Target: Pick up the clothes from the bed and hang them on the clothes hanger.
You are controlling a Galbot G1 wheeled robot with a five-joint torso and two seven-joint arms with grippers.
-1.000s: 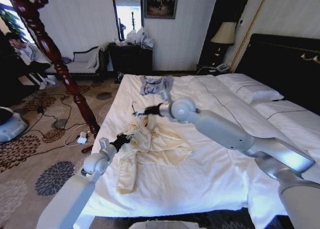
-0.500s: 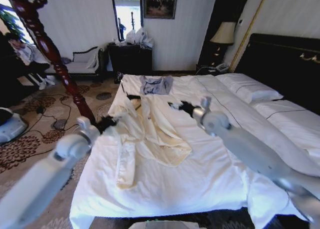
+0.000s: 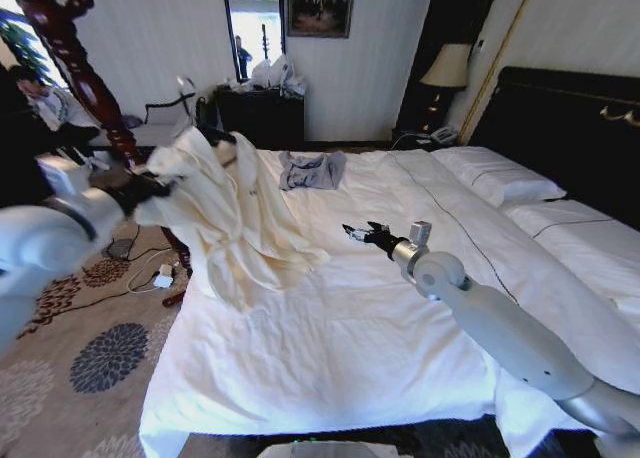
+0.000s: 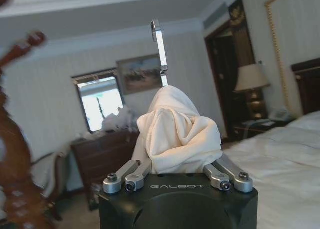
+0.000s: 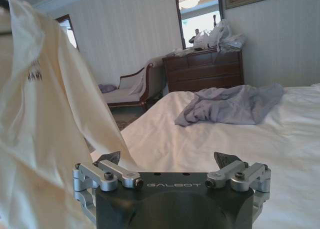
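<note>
step: lifting the clothes (image 3: pixel 235 218) off the bed (image 3: pixel 330 348) | left gripper (image 4: pixel 177 175) clamped on bunched fabric below hanger hook (image 4: pixel 160 49); hem trailed on duvet | right gripper (image 3: pixel 366 234) spread, empty above bed | advice: raise until hem clears

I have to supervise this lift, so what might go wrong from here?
The left gripper pinches only a bunched fold of the cream shirt, so the thin fabric may slip free. The shirt's hem trails on the bed and might drag. The open right gripper hovers nearby and could snag it.
</note>
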